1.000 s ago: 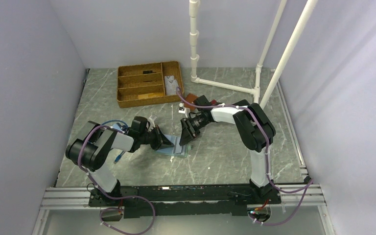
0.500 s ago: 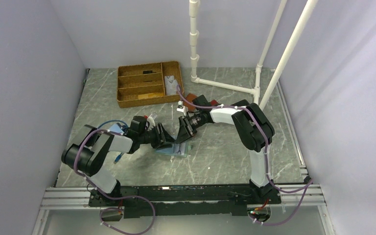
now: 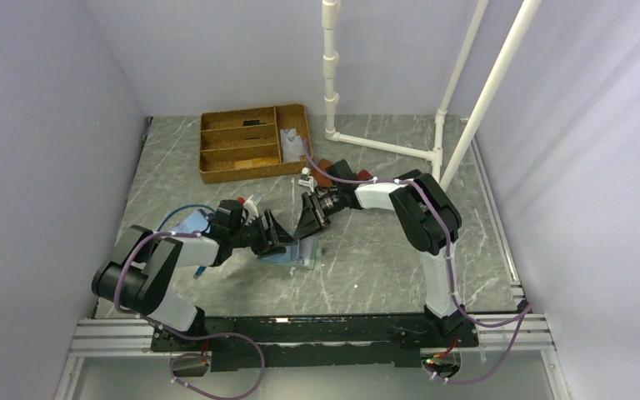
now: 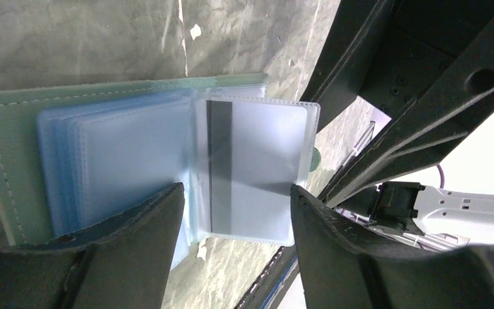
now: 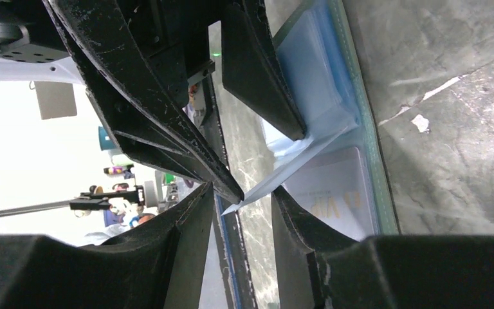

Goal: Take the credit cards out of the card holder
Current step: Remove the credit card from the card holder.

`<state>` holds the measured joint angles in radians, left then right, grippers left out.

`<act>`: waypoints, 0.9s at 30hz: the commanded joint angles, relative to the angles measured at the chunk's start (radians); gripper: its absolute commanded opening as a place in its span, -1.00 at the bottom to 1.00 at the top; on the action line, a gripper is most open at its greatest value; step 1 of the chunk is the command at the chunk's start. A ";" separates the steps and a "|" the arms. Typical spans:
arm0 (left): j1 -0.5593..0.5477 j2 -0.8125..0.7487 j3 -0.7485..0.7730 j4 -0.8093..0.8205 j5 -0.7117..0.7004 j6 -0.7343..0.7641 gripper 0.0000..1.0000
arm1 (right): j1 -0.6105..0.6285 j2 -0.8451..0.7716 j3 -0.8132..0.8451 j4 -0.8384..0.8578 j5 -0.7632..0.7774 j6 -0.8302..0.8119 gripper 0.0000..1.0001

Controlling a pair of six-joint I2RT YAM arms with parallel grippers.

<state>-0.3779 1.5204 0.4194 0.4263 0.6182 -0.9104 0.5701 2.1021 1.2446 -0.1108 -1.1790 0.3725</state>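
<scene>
— Well, overhead view first: what is entered?
— Item: card holder [image 3: 297, 255], light blue, lying open on the table [image 3: 383, 250] between my two arms. Item: left gripper [image 3: 268, 235], at its left side. Item: right gripper [image 3: 309, 222], at its far edge. Both are low over it; finer detail is too small here.

— Left wrist view?
— Left jaws released, standing wide, clamping nothing. One finger [image 4: 143, 248] lies over the blue stack of leaves [image 4: 119, 164]. The other is beside a single clear leaf [image 4: 309, 148] standing up off that stack. In the leaf: one pale striped card [image 4: 219, 161], fully seated.

— Right wrist view?
— Right jaws part-way apart, with the raised leaf's corner in the gap. Whether they bear on it I cannot tell. Below the leaf a faintly printed card [image 5: 334, 193] lies in the holder's lower pocket.

— Step in hand, and how to do it well?
— My reading: freeing the striped card. Both cards I can see sit in their pockets. I would press the left finger onto the stack so the holder cannot slide. I would take the card's own edge at the pocket mouth, not the slippery plastic, and draw straight along the pocket, low and slow. If I pinch both layers, the whole holder lifts.
</scene>
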 commanded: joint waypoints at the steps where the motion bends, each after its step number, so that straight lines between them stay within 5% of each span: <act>1: 0.020 -0.058 -0.046 -0.040 0.002 0.069 0.39 | -0.002 0.001 0.009 0.087 -0.041 0.072 -0.19; 17: 0.031 -0.092 -0.067 0.044 0.139 0.112 0.64 | 0.011 0.049 0.018 0.163 -0.045 0.187 -0.17; 27: 0.019 -0.147 -0.031 -0.086 0.101 0.159 0.69 | 0.034 0.034 -0.027 0.385 -0.101 0.408 -0.17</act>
<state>-0.3508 1.4128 0.3580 0.3901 0.7280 -0.7979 0.5900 2.1632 1.2358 0.1150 -1.2179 0.6567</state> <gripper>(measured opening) 0.840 0.412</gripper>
